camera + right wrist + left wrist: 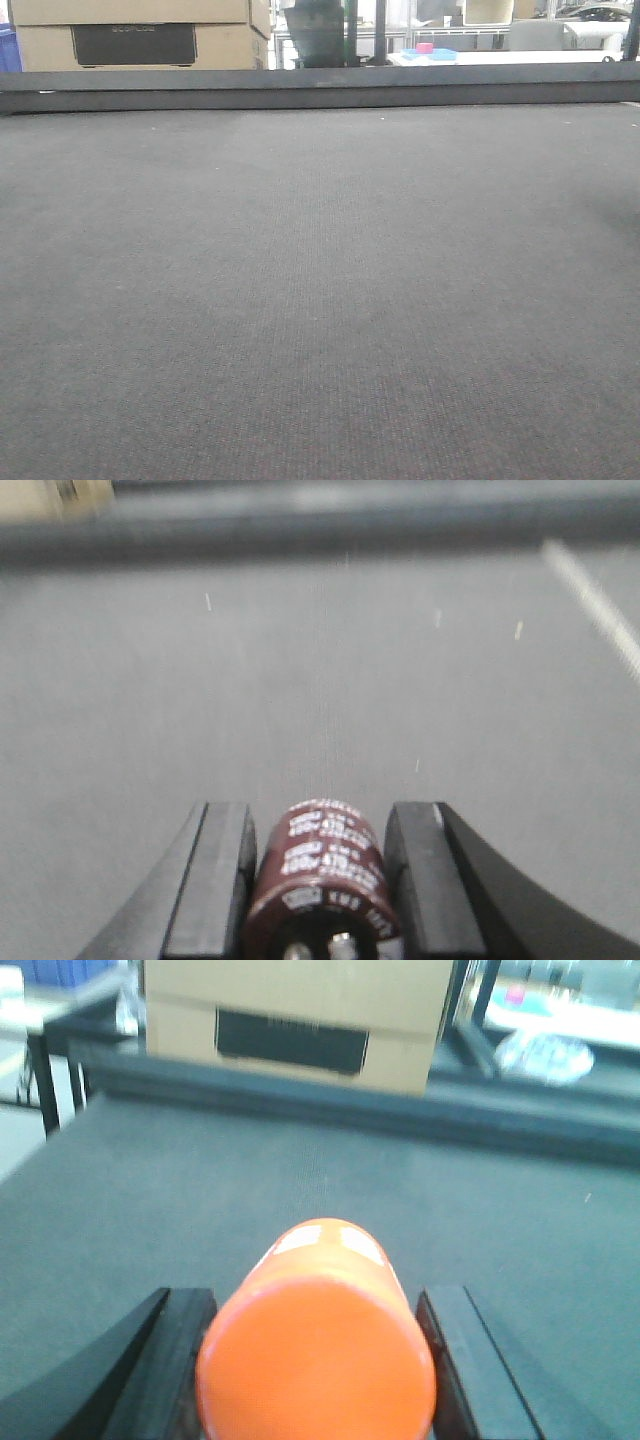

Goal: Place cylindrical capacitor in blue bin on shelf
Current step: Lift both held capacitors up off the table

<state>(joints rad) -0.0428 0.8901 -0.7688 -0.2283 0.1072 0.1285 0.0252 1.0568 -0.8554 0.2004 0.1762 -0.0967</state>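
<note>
Between the two black fingers (215, 880) of the right gripper (320, 820) we count one cylindrical capacitor (325, 870), dark brown with white print, pinched from both sides. Its long axis runs straight ahead from the wrist camera toward the far edge of the grey mat (320, 680). Its terminal end faces us, where two metal pins show, and the bottom of the frame cuts off that near end. The white lettering is too blurred for us to read. We cannot tell whether the capacitor touches the mat or hangs above it. The left gripper (315, 1305) likewise has two fingers (455, 1360) pressed against one thing, an orange cylinder (315, 1360). The cylinder's flat round face is turned to the camera, its length points forward over the mat, and its lower rim is cut off. Beyond the mat's raised dark rail (330, 1110) in the left wrist view stands one cardboard box (300, 1020) with a dark panel. A blue shape (60, 970) is clipped by the top left corner and is too soft to name. The front-facing view takes in the wide mat and the box (140, 40) beyond its far edge. The background there is crowded and hard for us to sort out.
</note>
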